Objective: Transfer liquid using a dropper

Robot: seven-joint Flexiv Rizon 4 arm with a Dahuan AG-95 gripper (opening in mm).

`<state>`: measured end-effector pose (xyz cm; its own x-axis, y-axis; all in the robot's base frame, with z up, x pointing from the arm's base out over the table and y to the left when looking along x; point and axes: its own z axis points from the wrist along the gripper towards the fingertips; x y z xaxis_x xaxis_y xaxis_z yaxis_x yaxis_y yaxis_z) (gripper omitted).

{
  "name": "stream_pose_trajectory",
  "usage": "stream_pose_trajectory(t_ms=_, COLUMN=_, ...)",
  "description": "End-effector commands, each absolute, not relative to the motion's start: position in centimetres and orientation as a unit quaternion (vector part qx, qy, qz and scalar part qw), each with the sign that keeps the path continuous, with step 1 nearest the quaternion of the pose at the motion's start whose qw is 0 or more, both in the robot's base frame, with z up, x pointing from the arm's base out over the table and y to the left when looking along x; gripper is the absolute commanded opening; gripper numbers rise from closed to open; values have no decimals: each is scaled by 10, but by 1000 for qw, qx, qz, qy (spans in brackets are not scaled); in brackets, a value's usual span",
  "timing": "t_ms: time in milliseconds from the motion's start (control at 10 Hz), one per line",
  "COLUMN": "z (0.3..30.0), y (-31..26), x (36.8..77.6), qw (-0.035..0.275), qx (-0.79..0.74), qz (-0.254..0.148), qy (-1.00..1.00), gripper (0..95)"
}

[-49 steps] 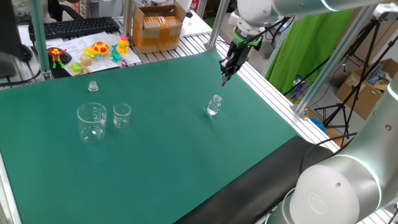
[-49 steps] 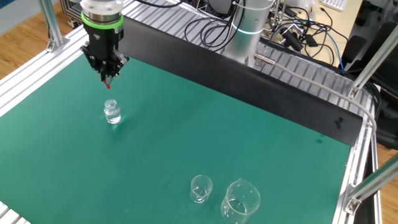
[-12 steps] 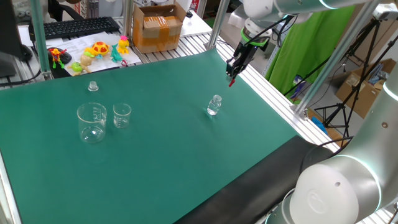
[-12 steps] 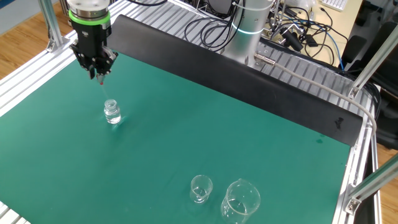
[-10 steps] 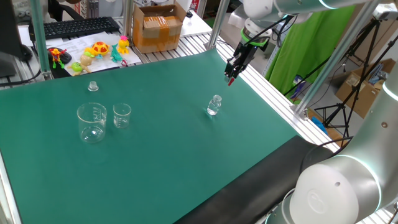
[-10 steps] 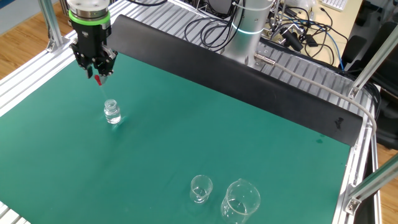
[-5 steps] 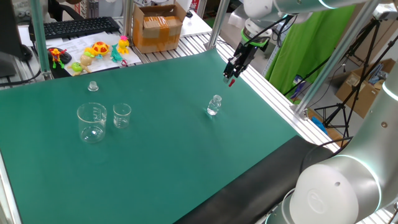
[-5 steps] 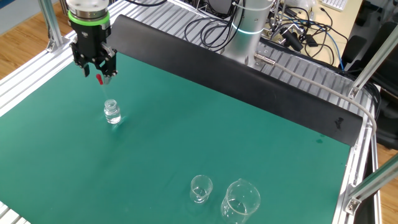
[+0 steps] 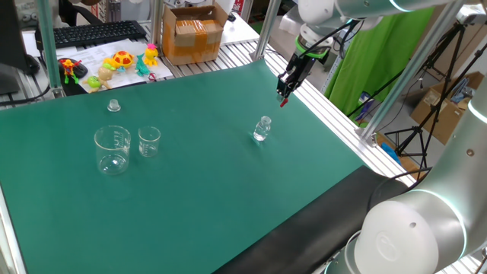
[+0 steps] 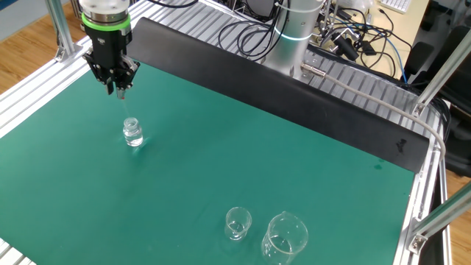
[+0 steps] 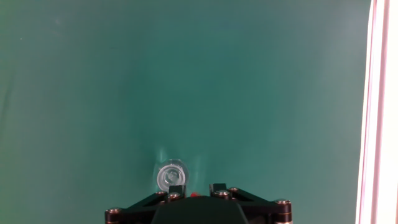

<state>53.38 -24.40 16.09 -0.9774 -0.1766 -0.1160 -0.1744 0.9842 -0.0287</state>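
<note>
My gripper [image 10: 118, 88] hangs above the small clear bottle [image 10: 132, 133], holding the red bulb of the dropper [image 10: 119, 93]. The dropper's clear tube slants faintly down toward the bottle's mouth; I cannot tell if the tip is inside. In the one fixed view, the gripper [image 9: 283, 97] pinches the dropper's bulb [image 9: 282, 101] up and right of the bottle [image 9: 262, 129]. The hand view shows the bottle's open mouth [image 11: 171, 176] just ahead of the fingers [image 11: 219, 188], with a speck of red bulb [image 11: 193, 194] between them. The small beaker [image 9: 149, 141] stands far off.
A large beaker [image 9: 112, 149] stands beside the small beaker [image 10: 238, 223], and it also shows in the other fixed view [image 10: 283, 239]. A small clear cap [image 9: 114, 105] lies behind them. The aluminium table edge [image 11: 378, 112] runs close on the gripper's side. Toys and a cardboard box [image 9: 193, 32] sit beyond the mat.
Earlier the jaws were closer together on the red bulb; now they stand slightly wider. The gripper stays above the bottle.
</note>
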Motion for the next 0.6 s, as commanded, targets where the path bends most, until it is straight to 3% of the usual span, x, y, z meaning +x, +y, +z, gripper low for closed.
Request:
stream_pose_trajectory(t_ms=100, z=161, y=-244, x=533, qw=60, qx=-87, qz=-10, qy=994, gripper=190)
stream_pose_trajectory(t_ms=600, z=160, y=-244, x=532, qw=60, qx=-87, qz=-10, qy=994, gripper=190)
